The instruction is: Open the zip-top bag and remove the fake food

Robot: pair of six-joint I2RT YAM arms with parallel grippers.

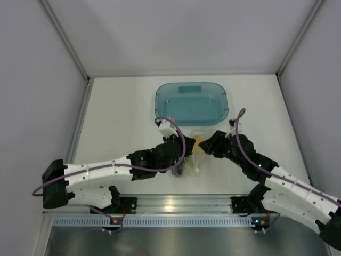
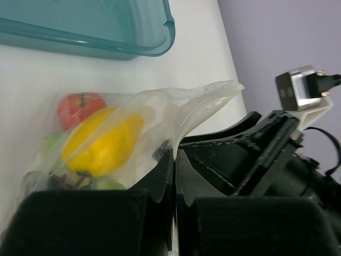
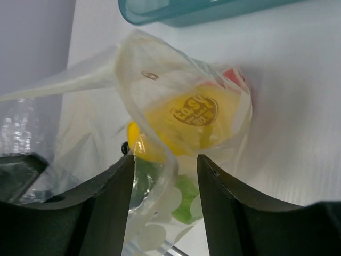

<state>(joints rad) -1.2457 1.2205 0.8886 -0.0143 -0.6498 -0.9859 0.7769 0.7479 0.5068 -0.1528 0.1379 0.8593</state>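
The clear zip-top bag (image 1: 193, 154) lies on the white table between my two grippers, just in front of the teal tray. Through the plastic I see the yellow fruit (image 2: 101, 141), the red apple (image 2: 80, 106) and something green and dark below them. My left gripper (image 2: 175, 152) is shut on the bag's upper edge (image 2: 176, 112). My right gripper (image 3: 165, 160) is open, and the bag's other lip (image 3: 160, 152) passes between its jaws. In the right wrist view the yellow fruit (image 3: 186, 125) and green leaves (image 3: 184, 197) show inside the bag (image 3: 154, 74).
The translucent teal tray (image 1: 160, 98) stands behind the bag and holds nothing; its rim shows in the left wrist view (image 2: 133, 50) and the right wrist view (image 3: 202, 13). Grey walls close off the table at left, right and back.
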